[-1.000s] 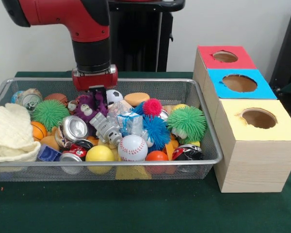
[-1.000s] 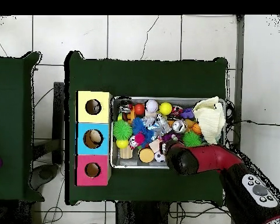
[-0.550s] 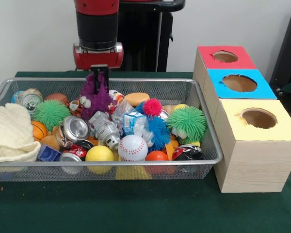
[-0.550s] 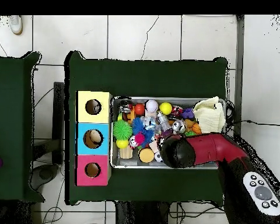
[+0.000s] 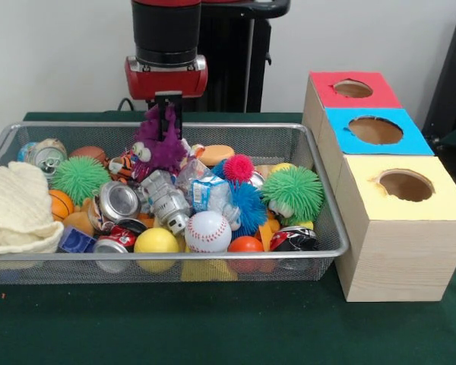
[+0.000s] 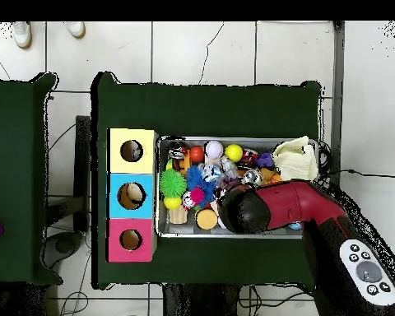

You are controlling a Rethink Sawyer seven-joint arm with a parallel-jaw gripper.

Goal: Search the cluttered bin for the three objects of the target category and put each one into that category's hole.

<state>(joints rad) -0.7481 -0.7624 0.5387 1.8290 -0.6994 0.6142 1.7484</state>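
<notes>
Purple plush toy [image 5: 158, 144] hangs clamped between the closed fingers [image 5: 169, 108] of the Sawyer's gripper [image 5: 167, 114], its body dangling just below the fingertips and partly lifted out of the clutter in the wire bin [image 5: 330, 228]. Nearer the camera than the fingers lie a silver toy robot [image 5: 166, 204], a crushed can [image 5: 115, 200] and a baseball [image 5: 207, 230]; a green spiky ball [image 5: 292, 192] sits off to the box side of them. In the overhead view the arm [image 6: 287, 206] covers the grasp. The step in hand appears to be the lift-out of one target item. The next move calls for raising the toy clear of the bin rim, then carrying it across to the row of boxes, red [image 5: 353, 89], blue [image 5: 375, 130] and yellow [image 5: 405, 185], and releasing it over the matching hole; which one matches cannot be told from here.
</notes>
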